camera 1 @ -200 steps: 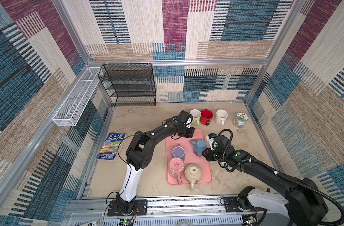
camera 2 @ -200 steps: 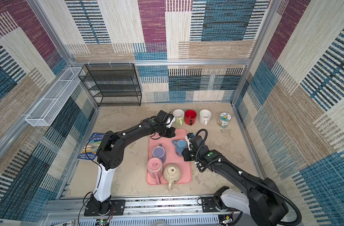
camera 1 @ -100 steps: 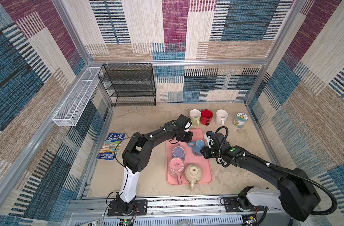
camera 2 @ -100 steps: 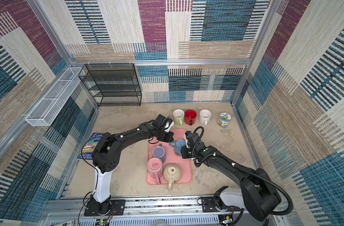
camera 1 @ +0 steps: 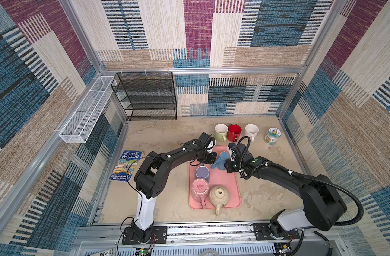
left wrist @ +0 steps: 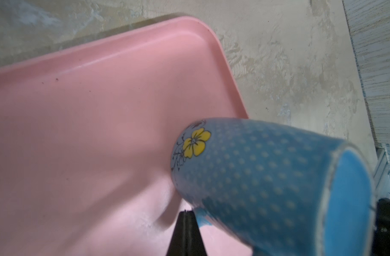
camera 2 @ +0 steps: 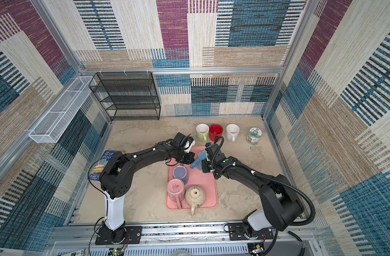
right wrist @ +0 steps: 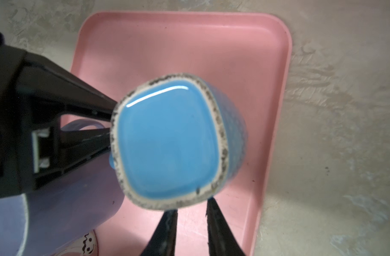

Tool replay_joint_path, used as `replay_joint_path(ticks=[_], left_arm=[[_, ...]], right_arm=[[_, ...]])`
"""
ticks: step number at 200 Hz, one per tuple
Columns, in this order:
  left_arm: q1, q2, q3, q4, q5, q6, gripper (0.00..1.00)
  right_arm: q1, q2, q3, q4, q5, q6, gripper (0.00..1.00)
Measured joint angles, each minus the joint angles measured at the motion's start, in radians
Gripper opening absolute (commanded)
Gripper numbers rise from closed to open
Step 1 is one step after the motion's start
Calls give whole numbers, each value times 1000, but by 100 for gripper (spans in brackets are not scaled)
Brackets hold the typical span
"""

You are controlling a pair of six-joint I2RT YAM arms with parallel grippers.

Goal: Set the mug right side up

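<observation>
A blue dotted mug [camera 1: 220,160] [camera 2: 198,160] with a yellow flower [left wrist: 197,143] hangs tilted over the back of the pink tray [camera 1: 225,184] [left wrist: 78,110]. Its glazed base [right wrist: 169,141] faces up toward my right wrist. My right gripper [camera 1: 227,164] [right wrist: 190,206] comes in from the right. Its jaws stand narrowly apart, with the tips hidden under the mug's wall, gripping the mug. My left gripper [camera 1: 212,158] [left wrist: 186,211] is shut with nothing between its jaws. Its tip sits beside the mug's handle [right wrist: 110,161].
On the tray stand a purple mug [camera 1: 202,173], an upside-down pink mug [camera 1: 199,187] and an upside-down beige mug [camera 1: 219,195]. Green [camera 1: 220,130], red [camera 1: 234,131] and white [camera 1: 251,130] mugs and a jar [camera 1: 271,135] line the back. A book [camera 1: 126,165] lies left, below a black rack [camera 1: 145,95].
My left gripper has come down from beside the green mug to the blue mug's handle side. The right gripper has carried the mug slightly toward the back, and it is more tilted.
</observation>
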Motion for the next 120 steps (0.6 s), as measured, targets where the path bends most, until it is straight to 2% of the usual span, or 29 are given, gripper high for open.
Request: replay_joint_path(ticks=[120], left_arm=[[-52,-62,-72,61,-27,-22,0]], right_arm=[[-48,112,113,23,-3,-27,27]])
